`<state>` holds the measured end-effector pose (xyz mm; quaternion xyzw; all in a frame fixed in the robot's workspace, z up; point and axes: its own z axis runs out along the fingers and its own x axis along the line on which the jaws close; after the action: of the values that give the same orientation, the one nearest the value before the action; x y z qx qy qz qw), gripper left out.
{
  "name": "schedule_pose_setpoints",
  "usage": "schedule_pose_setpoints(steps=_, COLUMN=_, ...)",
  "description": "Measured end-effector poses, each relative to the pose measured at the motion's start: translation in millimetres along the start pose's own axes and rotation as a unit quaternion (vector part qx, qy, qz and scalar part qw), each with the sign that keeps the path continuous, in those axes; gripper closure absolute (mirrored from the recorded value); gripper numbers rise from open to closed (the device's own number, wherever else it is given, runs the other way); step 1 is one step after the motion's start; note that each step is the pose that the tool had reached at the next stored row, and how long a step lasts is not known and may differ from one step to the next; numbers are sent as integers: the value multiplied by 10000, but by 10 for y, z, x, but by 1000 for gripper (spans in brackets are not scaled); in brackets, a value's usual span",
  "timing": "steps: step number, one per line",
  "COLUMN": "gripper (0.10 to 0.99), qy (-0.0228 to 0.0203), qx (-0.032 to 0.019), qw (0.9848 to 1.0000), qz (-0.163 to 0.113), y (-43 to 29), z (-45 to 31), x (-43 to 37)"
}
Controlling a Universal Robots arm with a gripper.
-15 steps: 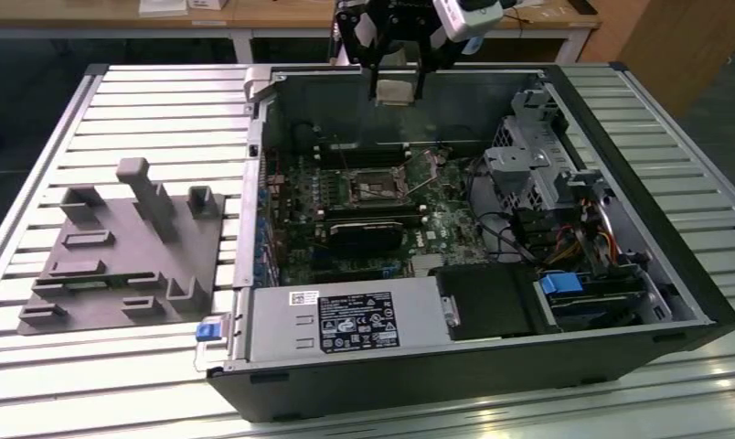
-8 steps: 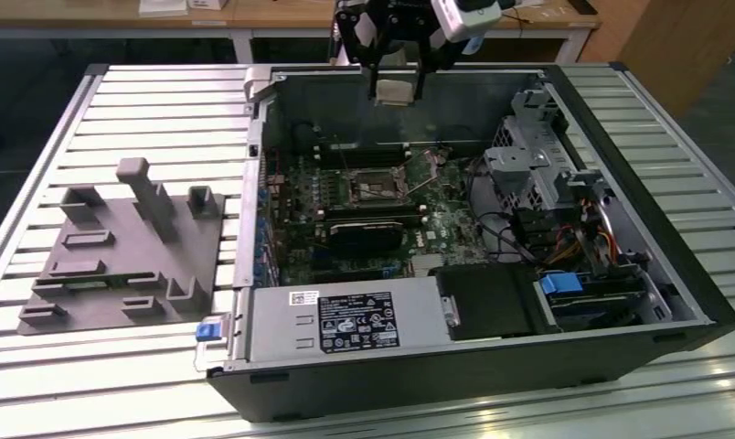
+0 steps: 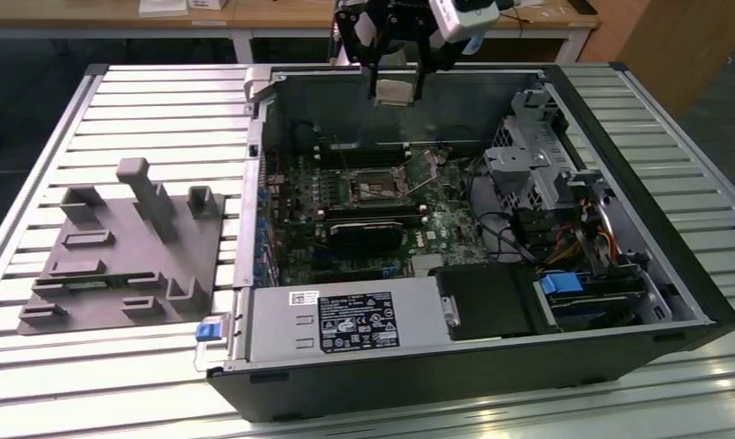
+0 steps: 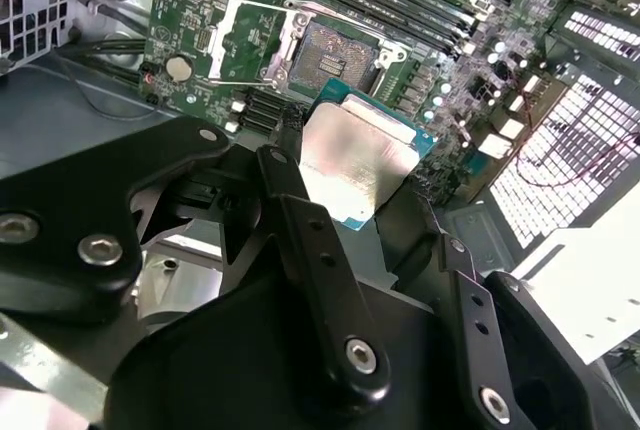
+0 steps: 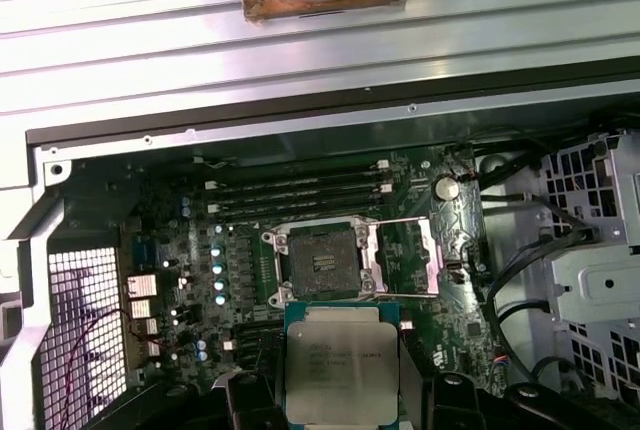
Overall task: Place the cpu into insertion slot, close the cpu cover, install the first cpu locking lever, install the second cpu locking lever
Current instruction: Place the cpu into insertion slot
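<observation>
Here the end effector (image 4: pixel 355 178) pinches the cpu (image 5: pixel 340 370) by two opposite edges, held above the open case (image 3: pixel 490 366) and well apart from the slot (image 5: pixel 318 258). The cover (image 5: pixel 405 255) lies swung open beside the slot, leaving it bare. Doing this placement well, I judge, means keeping the cpu level, squaring its edges to the slot and seating it without force.

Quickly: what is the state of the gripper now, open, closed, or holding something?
Gripper: shut on the cpu, held in the air, not yet in the insertion slot.
</observation>
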<state>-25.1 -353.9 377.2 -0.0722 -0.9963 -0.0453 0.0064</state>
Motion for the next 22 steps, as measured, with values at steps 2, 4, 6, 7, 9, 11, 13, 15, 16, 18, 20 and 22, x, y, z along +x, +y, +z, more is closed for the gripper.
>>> schedule_pose_setpoints(steps=2, gripper=545, qy=-3, qx=-1, qw=10000, qz=30, y=0, z=0, x=1)
schedule_pose_setpoints(steps=4, gripper=545, qy=-5, qx=-1, qw=10000, qz=62, y=0, z=1, x=1)
schedule_pose_setpoints(steps=6, gripper=545, qy=-8, qx=-2, qw=10000, qz=92, y=0, z=1, x=2)
schedule_pose_setpoints(steps=7, gripper=545, qy=-10, qx=-2, qw=9999, qz=108, y=0, z=1, x=2)
schedule_pose_setpoints(steps=9, gripper=545, qy=-12, qx=-3, qw=9999, qz=139, y=0, z=1, x=3)
schedule_pose_setpoints(steps=11, gripper=545, qy=-15, qx=-4, qw=9999, qz=170, y=-1, z=2, x=3)
schedule_pose_setpoints(steps=13, gripper=545, qy=-18, qx=-4, qw=9998, qz=201, y=-1, z=2, x=3)
schedule_pose_setpoints(steps=15, gripper=545, qy=-20, qx=-4, qw=9997, qz=228, y=-1, z=2, x=3)
schedule_pose_setpoints(steps=16, gripper=545, qy=-22, qx=-5, qw=9997, qz=243, y=-1, z=2, x=4)
schedule_pose_setpoints(steps=18, gripper=545, qy=-24, qx=-5, qw=9996, qz=270, y=-1, z=2, x=4)
schedule_pose_setpoints(steps=20, gripper=545, qy=-27, qx=-6, qw=9996, qz=297, y=-1, z=2, x=4)
schedule_pose_setpoints(steps=22, gripper=545, qy=-29, qx=-6, qw=9995, qz=326, y=-1, z=2, x=4)
